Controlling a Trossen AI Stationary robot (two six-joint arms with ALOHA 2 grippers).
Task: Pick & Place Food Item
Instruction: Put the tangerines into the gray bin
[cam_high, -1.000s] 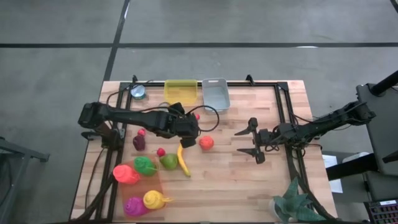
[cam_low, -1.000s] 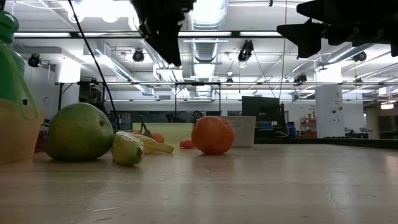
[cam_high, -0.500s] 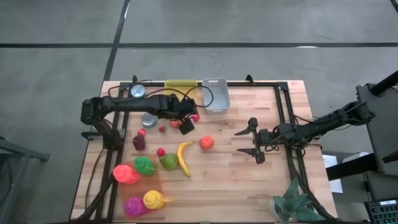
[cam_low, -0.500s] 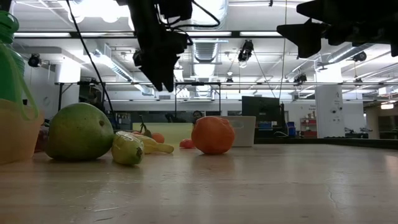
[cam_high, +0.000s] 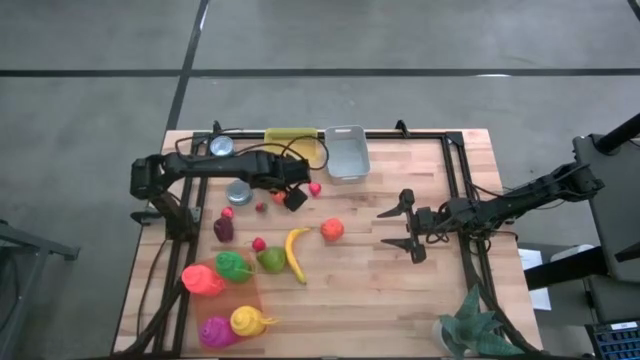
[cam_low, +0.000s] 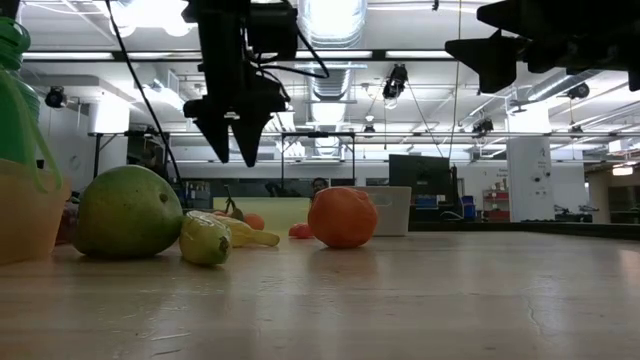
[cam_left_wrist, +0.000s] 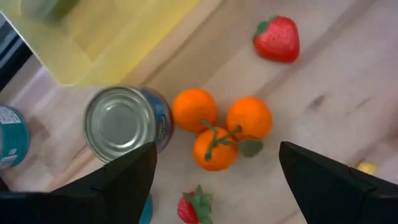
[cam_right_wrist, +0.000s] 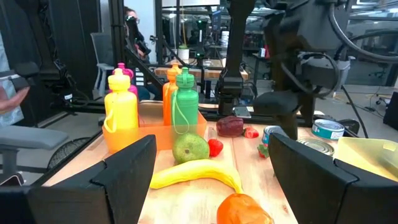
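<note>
My left gripper (cam_high: 293, 197) hangs open over the table's far left part, fingers pointing steeply down. In its wrist view a cluster of three small oranges (cam_left_wrist: 219, 127) lies on the wood below, between the fingers (cam_left_wrist: 124, 180). Beside the cluster stand a tin can (cam_left_wrist: 121, 121) and two strawberries (cam_left_wrist: 277, 40) (cam_left_wrist: 196, 206). An orange fruit (cam_high: 332, 229), a banana (cam_high: 295, 255) and a green pear (cam_high: 271, 260) lie nearer the middle. My right gripper (cam_high: 400, 227) waits open and level at the right, holding nothing.
A yellow bin (cam_high: 292, 145) and a grey bin (cam_high: 346, 150) stand at the far edge, with a second can (cam_high: 221, 147) to their left. Coloured bottles (cam_high: 225, 300) in an orange tray fill the near left corner. A plant (cam_high: 470, 330) stands near right.
My left gripper has moved toward the table's far edge and come down. It has also rolled about its own line, so both fingers now show apart in the low view. It stays open. The foods lie where they were.
</note>
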